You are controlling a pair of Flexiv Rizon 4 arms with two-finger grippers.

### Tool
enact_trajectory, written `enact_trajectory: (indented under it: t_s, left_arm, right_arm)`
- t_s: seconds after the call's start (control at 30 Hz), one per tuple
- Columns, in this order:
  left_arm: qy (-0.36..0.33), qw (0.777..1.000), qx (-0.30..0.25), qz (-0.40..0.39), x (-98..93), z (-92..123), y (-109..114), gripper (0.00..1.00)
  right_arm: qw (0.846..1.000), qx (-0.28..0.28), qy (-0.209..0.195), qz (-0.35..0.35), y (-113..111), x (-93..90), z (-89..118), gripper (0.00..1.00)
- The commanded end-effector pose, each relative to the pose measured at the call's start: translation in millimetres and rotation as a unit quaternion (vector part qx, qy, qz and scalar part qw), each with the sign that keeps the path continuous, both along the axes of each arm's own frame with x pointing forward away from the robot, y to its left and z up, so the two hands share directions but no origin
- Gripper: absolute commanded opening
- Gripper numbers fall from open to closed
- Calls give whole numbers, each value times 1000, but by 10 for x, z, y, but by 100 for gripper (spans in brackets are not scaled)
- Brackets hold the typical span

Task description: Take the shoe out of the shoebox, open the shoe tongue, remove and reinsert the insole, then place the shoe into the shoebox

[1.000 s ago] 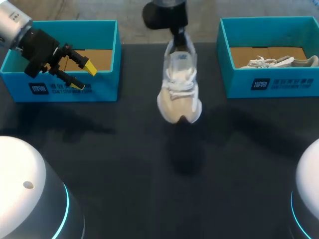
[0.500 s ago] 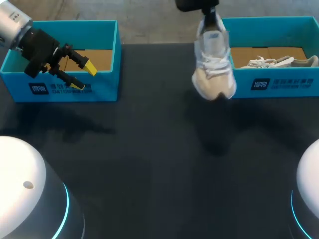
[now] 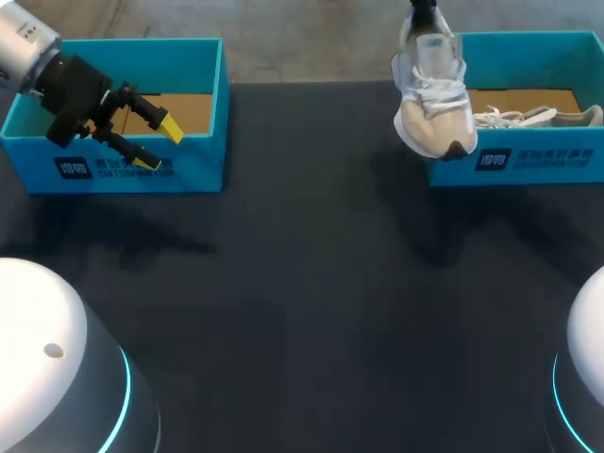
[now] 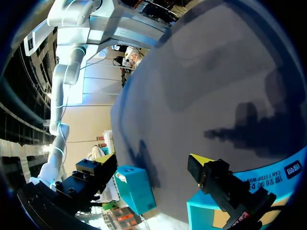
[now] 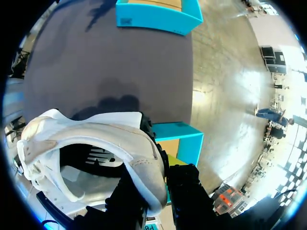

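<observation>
The closing step appears to be in hand: getting the shoe into the shoebox. The right pincer (image 5: 160, 160) is clamped on the shoe (image 3: 432, 104) at its heel, a finger on each side of the heel wall, and the shoe hangs toe-down beneath it. The right shoebox (image 3: 547, 156) sits just below and beside the toe, at its wall, with a second shoe (image 3: 538, 116) lying inside. The next move probably calls for clearing that wall, lowering the shoe beside the other, then releasing. The left pincer (image 3: 159, 144) hangs empty, fingers apart, over the left shoebox (image 3: 189, 175).
</observation>
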State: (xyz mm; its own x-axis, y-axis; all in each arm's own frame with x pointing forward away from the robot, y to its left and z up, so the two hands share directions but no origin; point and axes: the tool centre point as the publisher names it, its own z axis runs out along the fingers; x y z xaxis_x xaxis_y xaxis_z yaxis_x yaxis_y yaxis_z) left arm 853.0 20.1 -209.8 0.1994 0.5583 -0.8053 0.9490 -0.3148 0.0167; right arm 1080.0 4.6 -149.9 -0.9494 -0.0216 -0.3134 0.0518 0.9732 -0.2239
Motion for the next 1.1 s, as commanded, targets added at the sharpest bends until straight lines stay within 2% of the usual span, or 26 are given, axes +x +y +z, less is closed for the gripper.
enact_trajectory:
  t_s: [0.03, 0.57, 1.1]
  left_arm:
    - [-1, 1000, 1, 0, -1, 0, -3, 100]
    - [-1, 1000, 1, 0, -1, 0, -3, 100]
    - [-1, 1000, 1, 0, -1, 0, -3, 100]
  right_arm:
    - [1000, -1, 1, 0, 6, 4, 22, 0]
    - [1000, -1, 1, 0, 6, 4, 22, 0]
    - [1000, -21, 10, 13, -782, 602, 61, 0]
